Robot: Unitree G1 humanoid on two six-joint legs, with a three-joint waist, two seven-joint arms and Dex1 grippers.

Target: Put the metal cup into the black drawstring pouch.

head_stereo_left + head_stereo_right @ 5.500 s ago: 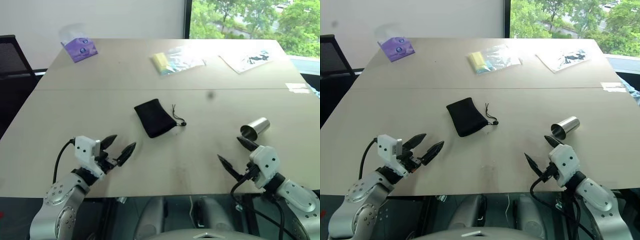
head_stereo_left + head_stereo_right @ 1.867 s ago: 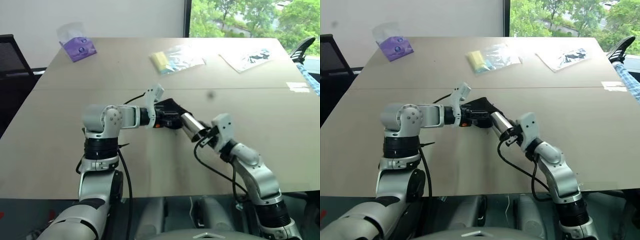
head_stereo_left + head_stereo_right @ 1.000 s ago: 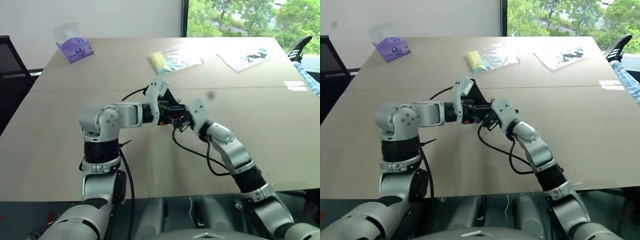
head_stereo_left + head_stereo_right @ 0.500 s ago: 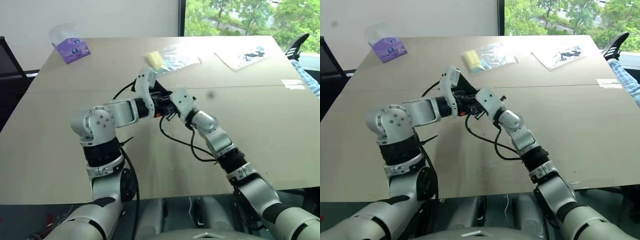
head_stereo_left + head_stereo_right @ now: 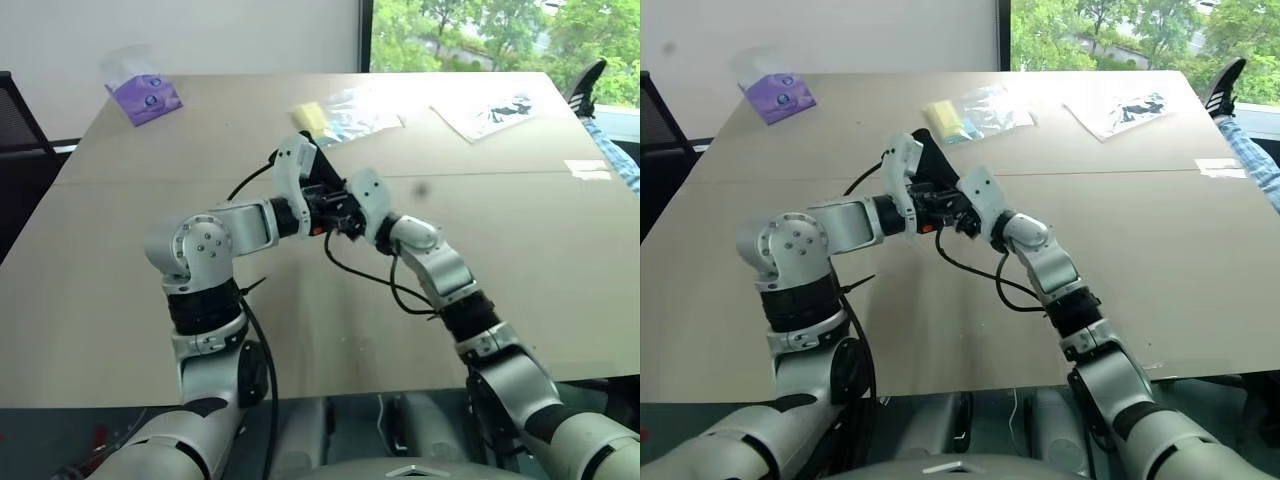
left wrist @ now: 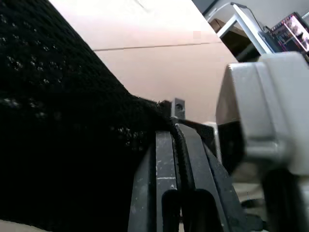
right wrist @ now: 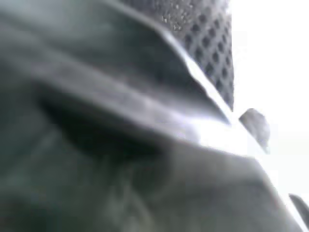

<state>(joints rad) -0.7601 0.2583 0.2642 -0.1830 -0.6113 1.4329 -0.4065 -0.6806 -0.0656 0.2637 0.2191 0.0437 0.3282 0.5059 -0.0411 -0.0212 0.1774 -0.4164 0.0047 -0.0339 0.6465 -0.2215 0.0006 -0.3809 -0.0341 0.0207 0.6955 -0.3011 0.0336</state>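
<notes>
Black fabric of the drawstring pouch point(image 5: 930, 150) is lifted off the table point(image 5: 520, 260), pinched at its edge by the left gripper point(image 5: 322, 205), whose fingers are closed on the cloth and cord. Pressed against it from the four o'clock side is the right gripper point(image 5: 345, 212); how far its fingers are spread I cannot tell. A shiny blurred surface, possibly the metal cup point(image 7: 145, 121), lies against the weave in the right wrist view. At eleven o'clock on the table sits a purple tissue pack point(image 5: 142, 95).

Office meeting room: long table point(image 5: 120, 290), office chair point(image 5: 12, 110), window point(image 5: 470, 35).
</notes>
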